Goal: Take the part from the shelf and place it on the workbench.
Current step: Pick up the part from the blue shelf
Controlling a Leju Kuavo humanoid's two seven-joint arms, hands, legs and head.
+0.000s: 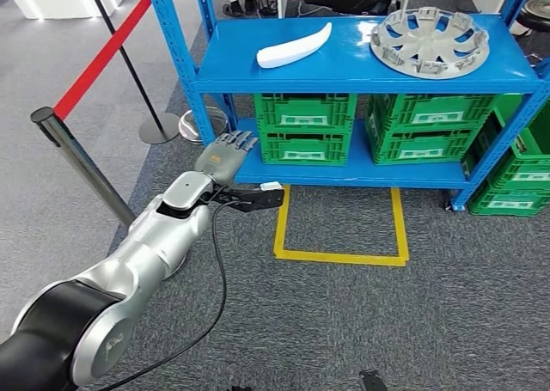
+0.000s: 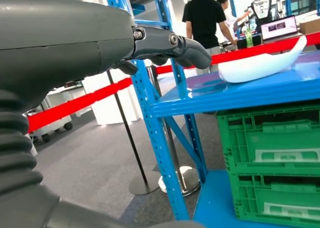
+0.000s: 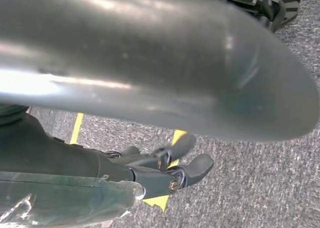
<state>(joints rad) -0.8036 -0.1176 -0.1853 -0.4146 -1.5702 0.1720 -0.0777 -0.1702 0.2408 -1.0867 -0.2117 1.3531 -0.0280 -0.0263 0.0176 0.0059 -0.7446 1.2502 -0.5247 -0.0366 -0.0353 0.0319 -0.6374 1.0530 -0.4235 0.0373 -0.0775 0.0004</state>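
Reaching up: left hand (image 1: 229, 154), fingers apart, grasping nothing, below blue shelf's (image 1: 363, 69) top board | long curved white plastic part (image 1: 293, 46) lies above and right of it, long axis along the board | right hand (image 3: 166, 170) hanging, empty, farther off.

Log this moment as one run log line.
left hand: open, raised beside blue shelf | right hand: empty, hanging over carpet | curved white plastic part: on top shelf, untouched | step: reaching

Green crates (image 1: 305, 129) sit just beyond the robot hand (image 1: 227, 155); a yellow floor square (image 1: 340, 228) lies beside it, a red barrier (image 1: 104, 56) farther off.
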